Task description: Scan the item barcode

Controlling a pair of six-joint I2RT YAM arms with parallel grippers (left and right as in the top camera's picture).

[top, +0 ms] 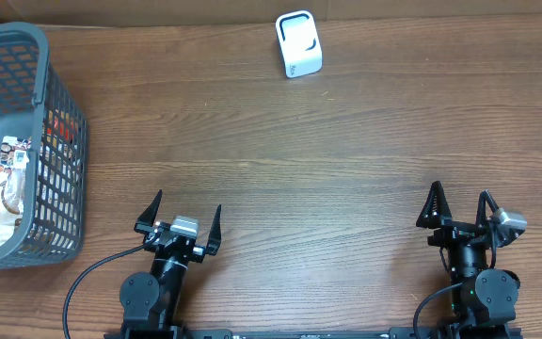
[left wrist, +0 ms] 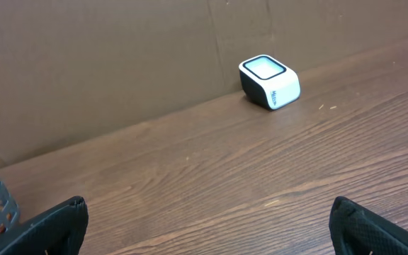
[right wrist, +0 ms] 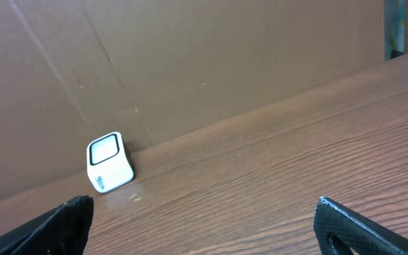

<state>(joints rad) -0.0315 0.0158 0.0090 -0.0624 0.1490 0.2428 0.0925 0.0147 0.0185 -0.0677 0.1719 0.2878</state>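
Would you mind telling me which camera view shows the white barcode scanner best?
The left wrist view: the scanner appears largest, with its window and side lettering visible. Overhead shows it only from above; the right wrist shows it smaller, at the lower left.

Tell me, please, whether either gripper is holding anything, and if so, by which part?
Nothing is held: the left gripper and right gripper both stand open and empty, away from the basket and scanner.

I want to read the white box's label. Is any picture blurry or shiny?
Overhead: evenly lit, sharp, but the scanner is too small to read. Left wrist: its window looks pale, lettering soft. Right wrist: lettering soft too.
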